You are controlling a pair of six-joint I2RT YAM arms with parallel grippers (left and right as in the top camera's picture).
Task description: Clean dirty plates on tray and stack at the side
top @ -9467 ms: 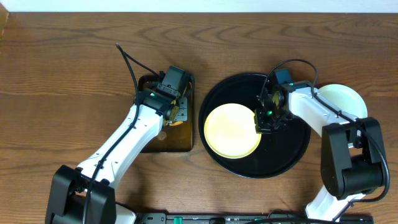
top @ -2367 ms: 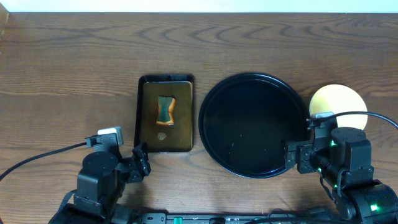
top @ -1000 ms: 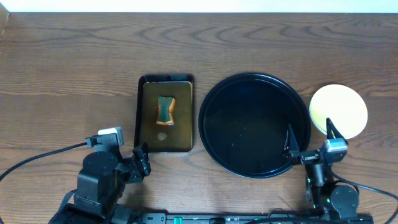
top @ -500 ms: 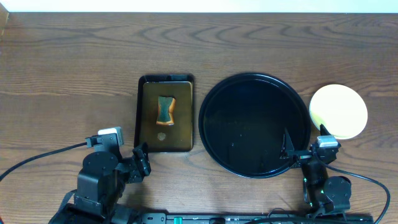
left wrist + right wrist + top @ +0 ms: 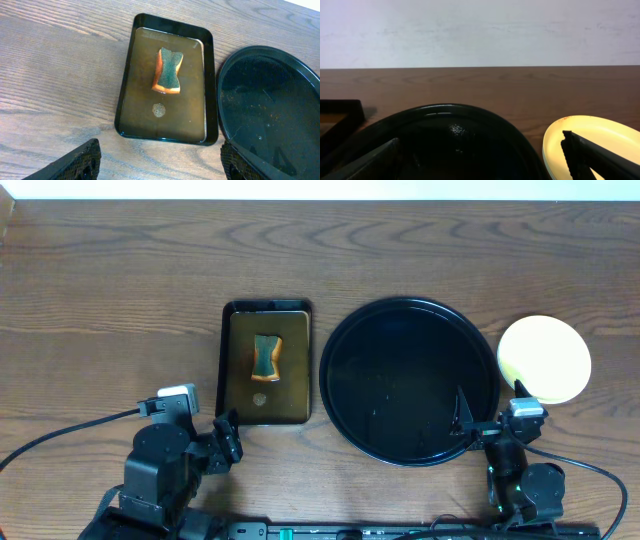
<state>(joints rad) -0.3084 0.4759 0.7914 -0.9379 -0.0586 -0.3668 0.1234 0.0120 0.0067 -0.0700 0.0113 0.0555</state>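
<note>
The round black tray holds no plates; its wet floor also shows in the left wrist view and the right wrist view. A pale yellow plate lies just right of the tray, with a faint reddish trace on its rim. A thin pale edge shows under it; it is a white plate. My left gripper stands open near the table's front, short of the rectangular tray. My right gripper stands open at the tray's front right rim. Both hold nothing.
A small rectangular black tray of brownish liquid stands left of the round tray, with an orange and green sponge lying in it. Bare wooden table stretches to the left and back. A pale wall rises behind the table.
Both arms have drawn back to the front edge. The yellow plate went from the tray to the white plate at its right. In the last half second nothing moved.
</note>
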